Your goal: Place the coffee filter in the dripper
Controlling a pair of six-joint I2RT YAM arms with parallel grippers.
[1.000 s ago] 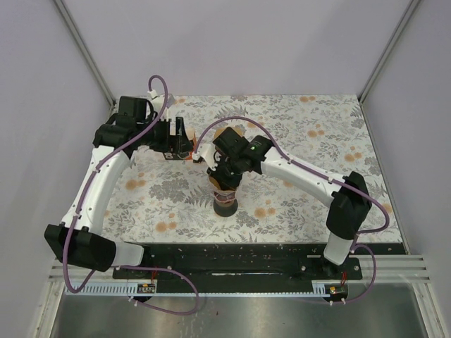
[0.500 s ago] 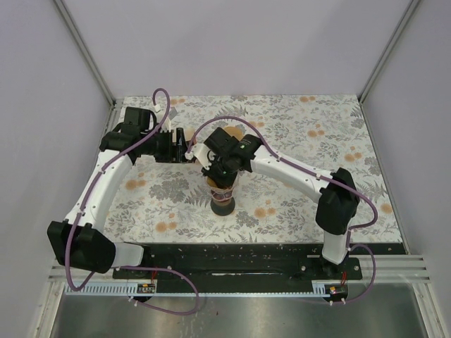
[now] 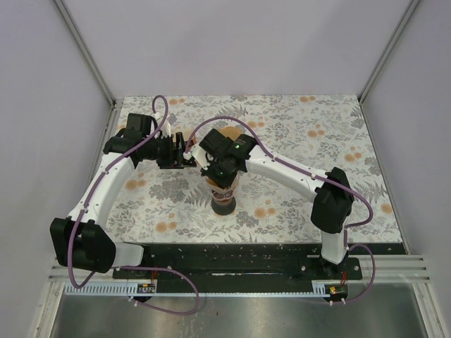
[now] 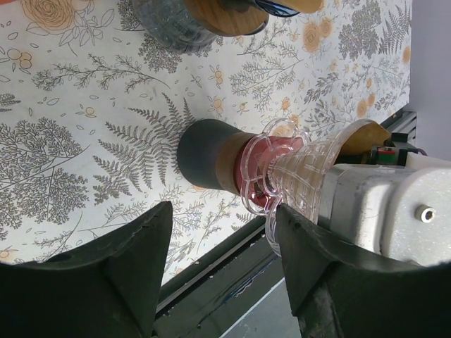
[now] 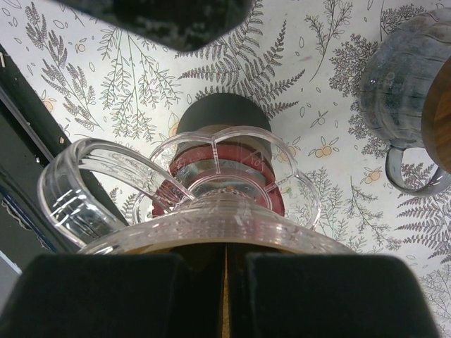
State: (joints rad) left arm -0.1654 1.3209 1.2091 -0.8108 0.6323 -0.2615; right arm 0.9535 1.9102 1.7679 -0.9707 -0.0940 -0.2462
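The clear plastic dripper stands on a dark cup with a red collar; in the top view it is at the table's middle. My right gripper sits right over the dripper's rim, shut on a thin brown edge of the coffee filter. In the left wrist view the brown filter shows above the dripper, beside the right gripper's grey body. My left gripper is open and empty, just left of the dripper.
A grey mug with a handle and a brown top stands behind the dripper, also visible in the left wrist view and the top view. The black base rail runs along the near table edge.
The right gripper has stayed over the dripper. The left arm has swung nearer, bringing its open gripper closer beside the dripper.
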